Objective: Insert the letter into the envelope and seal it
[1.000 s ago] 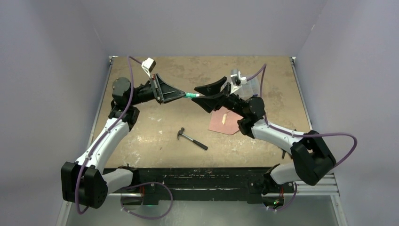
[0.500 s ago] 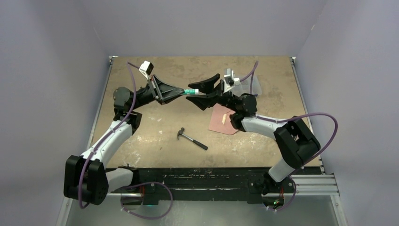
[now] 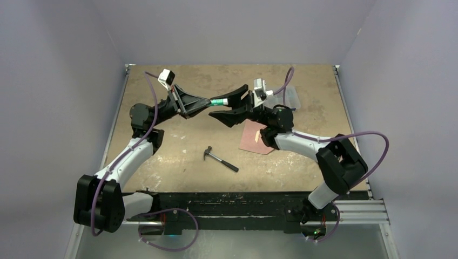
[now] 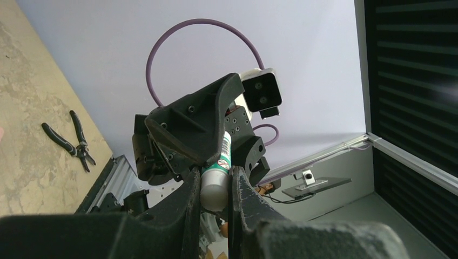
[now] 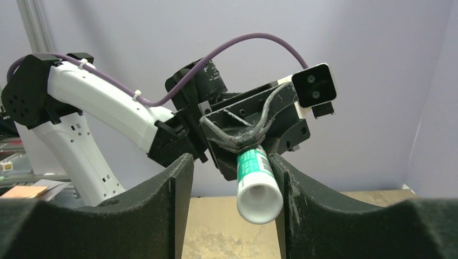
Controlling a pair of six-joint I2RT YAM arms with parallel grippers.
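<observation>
Green-white glue stick (image 5: pixel 258 186) clamped in left gripper (image 4: pixel 214 183), cap end between spread fingers of right gripper (image 5: pixel 229 162), possibly touching one.

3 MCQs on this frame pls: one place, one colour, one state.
1. The hammer lies: A) on the table B) held aloft C) hanging off the edge.
2. The glue stick's label is: A) red B) green C) yellow.
3. The left gripper is: A) open B) shut on the hammer C) shut on the glue stick.
Key: 1A, it lies flat between the arms; 2B, green band behind the white cap; 3C, its fingers clamp the tube.
</observation>
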